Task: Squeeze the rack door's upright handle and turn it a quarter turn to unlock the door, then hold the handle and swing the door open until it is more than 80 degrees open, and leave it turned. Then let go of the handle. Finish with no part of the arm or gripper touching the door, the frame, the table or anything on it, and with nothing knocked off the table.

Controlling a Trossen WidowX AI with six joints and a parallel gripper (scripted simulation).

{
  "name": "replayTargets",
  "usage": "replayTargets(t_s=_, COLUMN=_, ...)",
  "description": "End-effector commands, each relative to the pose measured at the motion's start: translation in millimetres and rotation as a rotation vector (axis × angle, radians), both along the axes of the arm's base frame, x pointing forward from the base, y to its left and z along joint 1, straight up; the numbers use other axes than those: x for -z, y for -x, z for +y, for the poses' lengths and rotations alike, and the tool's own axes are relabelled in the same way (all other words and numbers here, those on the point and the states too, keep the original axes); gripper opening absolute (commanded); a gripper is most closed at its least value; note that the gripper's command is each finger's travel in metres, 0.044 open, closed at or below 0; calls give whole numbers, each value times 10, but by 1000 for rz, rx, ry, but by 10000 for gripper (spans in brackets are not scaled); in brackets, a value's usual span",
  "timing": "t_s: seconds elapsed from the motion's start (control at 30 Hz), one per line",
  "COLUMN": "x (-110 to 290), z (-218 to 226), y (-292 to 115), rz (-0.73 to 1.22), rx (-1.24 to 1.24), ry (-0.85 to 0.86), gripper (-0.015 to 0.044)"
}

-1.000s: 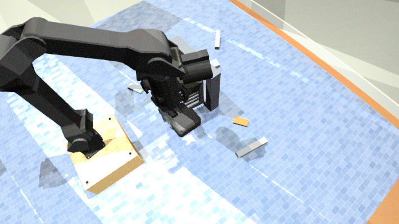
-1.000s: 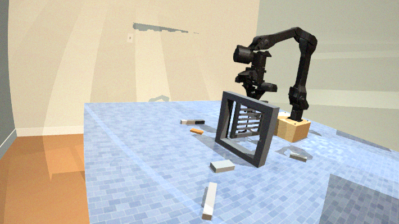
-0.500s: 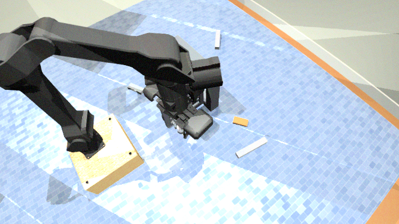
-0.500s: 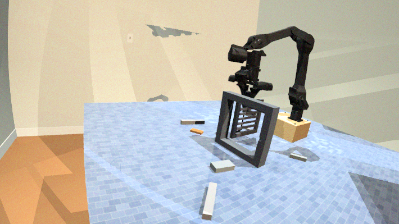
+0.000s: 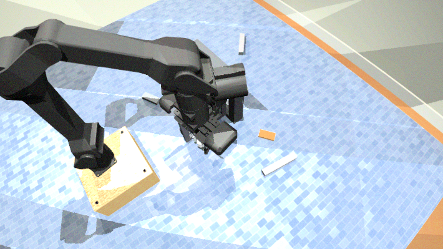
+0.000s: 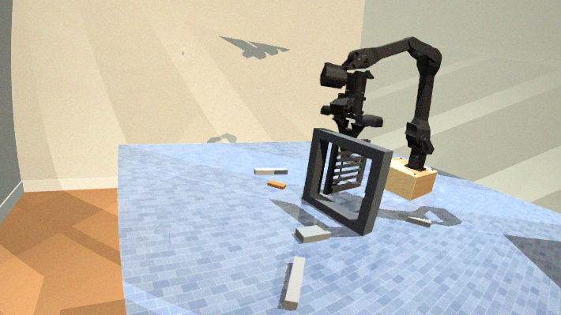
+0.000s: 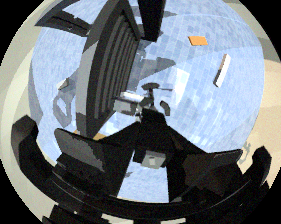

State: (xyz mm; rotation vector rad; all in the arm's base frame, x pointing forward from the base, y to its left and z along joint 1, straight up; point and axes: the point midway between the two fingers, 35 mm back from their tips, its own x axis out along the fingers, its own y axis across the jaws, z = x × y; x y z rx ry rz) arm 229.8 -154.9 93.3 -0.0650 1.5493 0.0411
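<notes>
"Where do we see the rack door?"
"We see the slatted door [image 6: 346,188] [image 7: 88,85] standing open, behind the frame [image 5: 236,110] [image 6: 375,196] [image 7: 153,17], on the arm's side. We cannot tell if its angle is more than 80 degrees."
"And the gripper [image 5: 199,143] [image 6: 352,133] [image 7: 152,127], is it free?"
"No, we have it closed upon the door's handle, at the free side of the door. The handle itself is mostly hidden by the fingers, so we cannot read well how much it is turned."
"What stands around them?"
"Near the frame we find 1 grey block [image 6: 312,234], on the side away from the arm. Farther out on that side lies 1 pale bar [image 5: 241,43] [image 6: 294,283]. Past another side of the frame we have 1 orange block [image 5: 266,134] [image 6: 276,185] [image 7: 198,41], and near it 1 long white bar [image 5: 279,163] [image 6: 270,171] [image 7: 222,70]."
"Do we see more?"
"Yes, 1 thin grey piece [image 5: 150,98] [image 6: 419,222] lies apart from these. All 5 rest on the blue table [image 5: 326,102] [image 6: 206,220] [image 7: 201,100]. Our arm [image 5: 107,48] [image 6: 425,92] rises from a wooden box [image 5: 148,181] [image 6: 400,183] and bends over toward the door."
</notes>
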Motion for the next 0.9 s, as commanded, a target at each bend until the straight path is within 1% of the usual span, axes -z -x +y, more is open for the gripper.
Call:
replayTargets(t_s=0.0, x=1, z=13, y=4, rz=3, rx=-16, ry=-6, gripper=125)
replayTargets(t_s=0.2, x=1, z=13, y=4, rz=3, rx=-16, ry=-6, gripper=282)
replayTargets(t_s=0.23, x=1, z=13, y=4, rz=3, rx=-16, ry=-6, gripper=292)
replayTargets(t_s=0.87, x=-238, z=-1, y=-6, rz=3, rx=-16, ry=-5, gripper=292)
